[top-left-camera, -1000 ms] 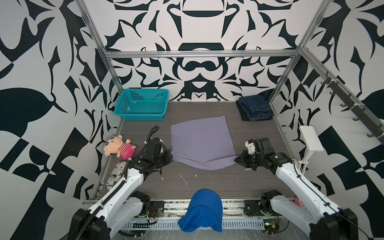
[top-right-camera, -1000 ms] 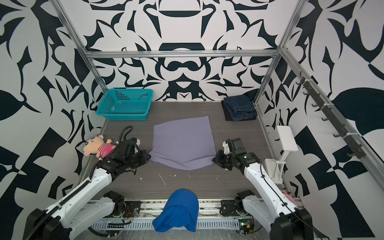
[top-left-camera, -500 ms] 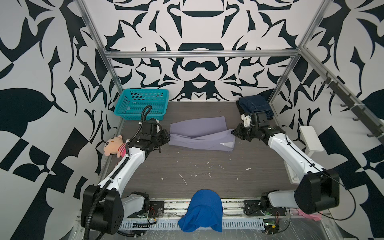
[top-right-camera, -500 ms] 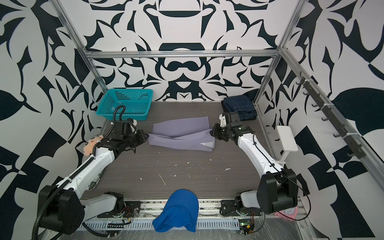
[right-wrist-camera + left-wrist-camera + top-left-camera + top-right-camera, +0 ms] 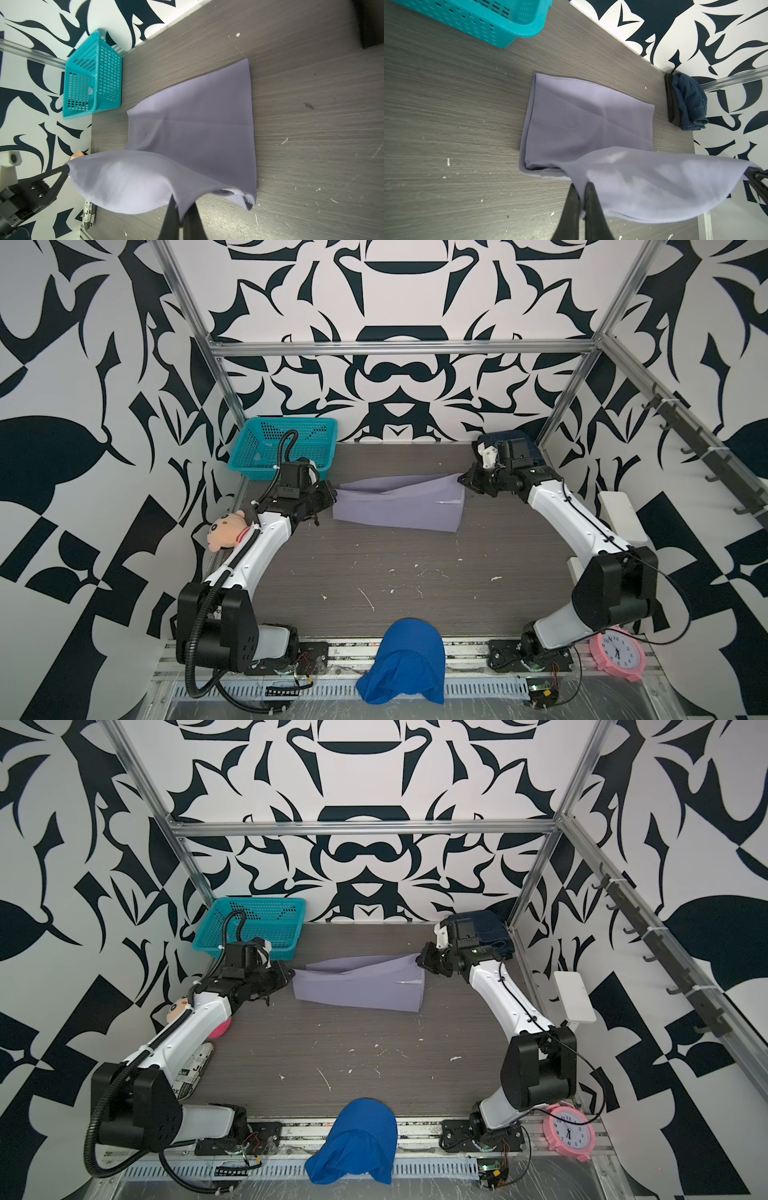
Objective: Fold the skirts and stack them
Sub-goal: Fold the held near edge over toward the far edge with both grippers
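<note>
- Spanning the whole cell, the desk [image 5: 395, 572] carries every garment. Its near half is bare, and finished pieces sit at the far right corner, an arrangement that I judge leaves working room for folding.
- Lavender-grey skirt [image 5: 399, 514]: lies across the far half of the desk. Its lower layer rests flat, while one edge is lifted and stretched between the two arms above it. Judged step: folding in half, with the raised edge to be laid over the flat layer. Holding both corners taut should let the fold land without creases.
- Denim skirt [image 5: 689, 99] on the black skirt [image 5: 670, 108]: folded and stacked in the far right corner against the wall, with a strip of bare desk between them and the lavender-grey skirt. Two of the three garments are judged done.
- Left end effector [image 5: 581, 186]: fingers pressed together, pinching one corner of the lifted edge. The cloth runs straight from its tips, and the flat layer lies below and beyond it.
- Right end effector [image 5: 182, 202]: likewise closed, pinching the opposite corner. In both top views it sits just in front of the corner stack.
</note>
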Available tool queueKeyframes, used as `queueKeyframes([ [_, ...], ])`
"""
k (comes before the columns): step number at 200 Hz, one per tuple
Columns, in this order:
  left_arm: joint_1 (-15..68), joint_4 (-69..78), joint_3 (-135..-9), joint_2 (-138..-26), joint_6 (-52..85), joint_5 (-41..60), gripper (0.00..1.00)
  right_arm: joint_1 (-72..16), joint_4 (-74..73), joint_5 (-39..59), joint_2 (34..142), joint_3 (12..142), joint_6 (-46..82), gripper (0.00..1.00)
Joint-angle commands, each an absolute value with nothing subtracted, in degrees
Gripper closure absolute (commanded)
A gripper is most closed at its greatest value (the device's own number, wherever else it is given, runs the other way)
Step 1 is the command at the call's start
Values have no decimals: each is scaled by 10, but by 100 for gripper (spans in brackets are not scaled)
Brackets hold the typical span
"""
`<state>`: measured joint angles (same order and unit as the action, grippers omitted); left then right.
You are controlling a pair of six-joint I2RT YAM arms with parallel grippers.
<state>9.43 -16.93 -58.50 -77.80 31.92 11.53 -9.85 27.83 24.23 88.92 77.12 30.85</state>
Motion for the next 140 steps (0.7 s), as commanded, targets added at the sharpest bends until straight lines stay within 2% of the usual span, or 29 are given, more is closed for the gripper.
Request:
queueKeyframes([
  [1, 84, -174, -606, -787, 308, 119, 100, -93, 276, 250, 891, 816, 293, 100],
  [140, 62, -169, -670, -897, 280, 123, 100, -82, 244, 253, 1007, 868, 287, 100],
])
